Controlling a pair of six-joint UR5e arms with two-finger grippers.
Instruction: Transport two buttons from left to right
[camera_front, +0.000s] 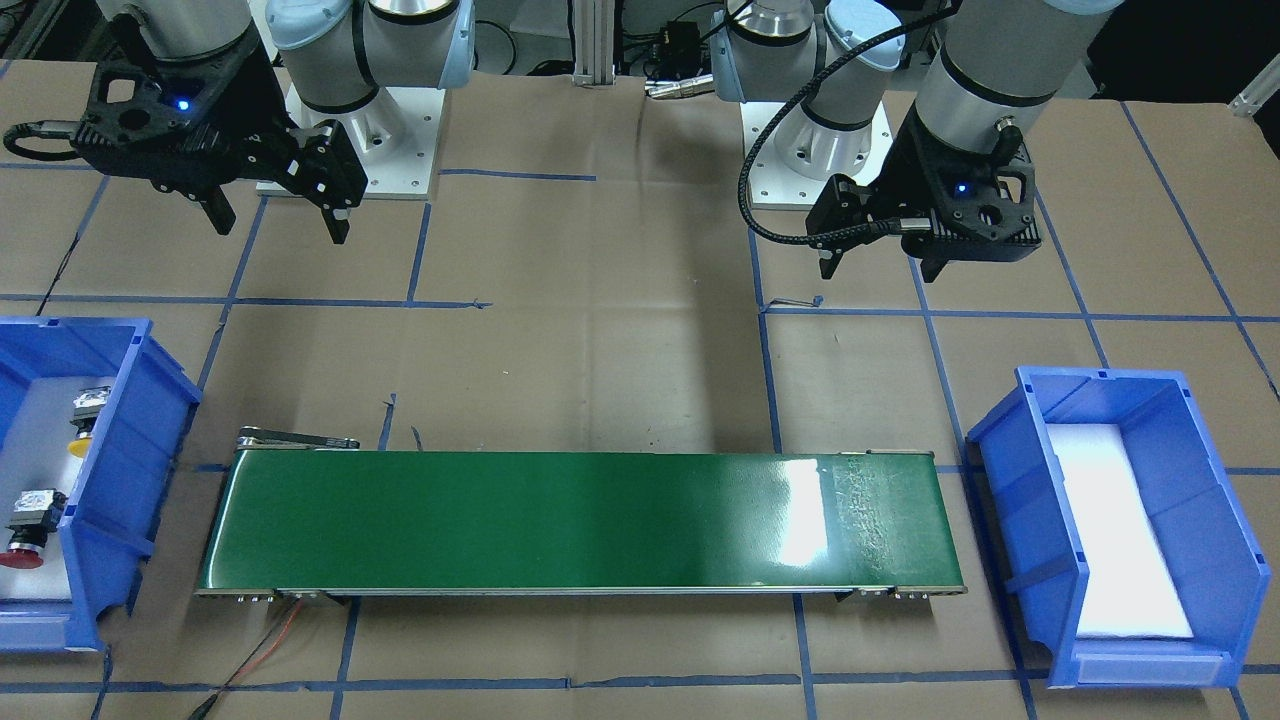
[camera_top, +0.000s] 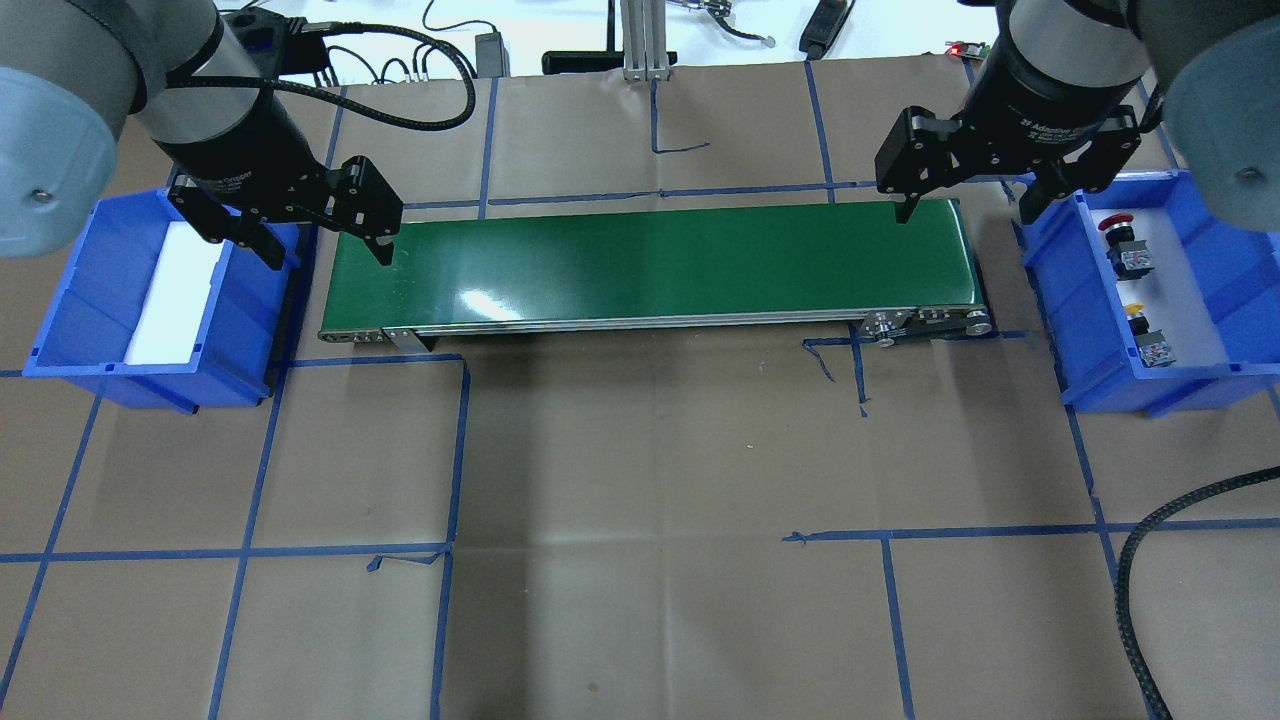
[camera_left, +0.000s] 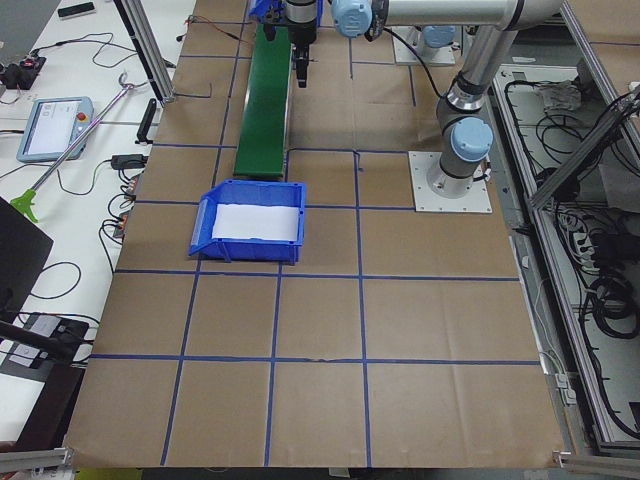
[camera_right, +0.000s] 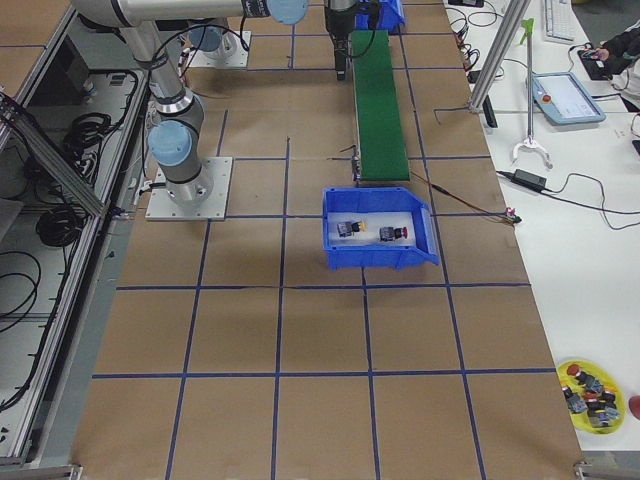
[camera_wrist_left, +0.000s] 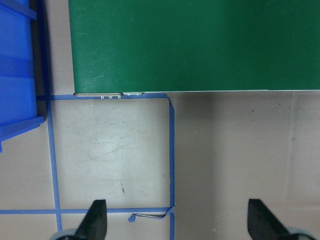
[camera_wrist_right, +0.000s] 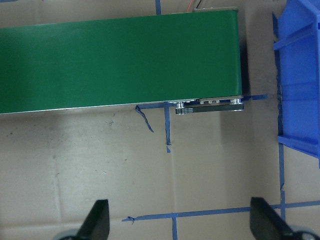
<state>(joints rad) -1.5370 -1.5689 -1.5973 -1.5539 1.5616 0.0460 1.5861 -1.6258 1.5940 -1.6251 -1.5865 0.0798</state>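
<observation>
The red button (camera_top: 1118, 224) and the yellow button (camera_top: 1137, 312) lie on white foam in the blue bin (camera_top: 1045, 290) on my right side, red farther from my base. They also show in the front-facing view, yellow (camera_front: 82, 440) and red (camera_front: 24, 548). My right gripper (camera_top: 966, 212) hangs open and empty above the cardboard between my base and the right end of the green conveyor belt (camera_top: 650, 260), beside that bin. My left gripper (camera_top: 328, 250) hangs open and empty above the cardboard between my base and the belt's left end. Both wrist views show spread fingers, left (camera_wrist_left: 177, 220) and right (camera_wrist_right: 180, 220), over bare cardboard.
A second blue bin (camera_top: 60, 320) at my left holds only white foam. The table is brown cardboard with a blue tape grid. Cables lie at the far edge (camera_top: 440, 60), and a black hose (camera_top: 1130, 590) curls in at the near right.
</observation>
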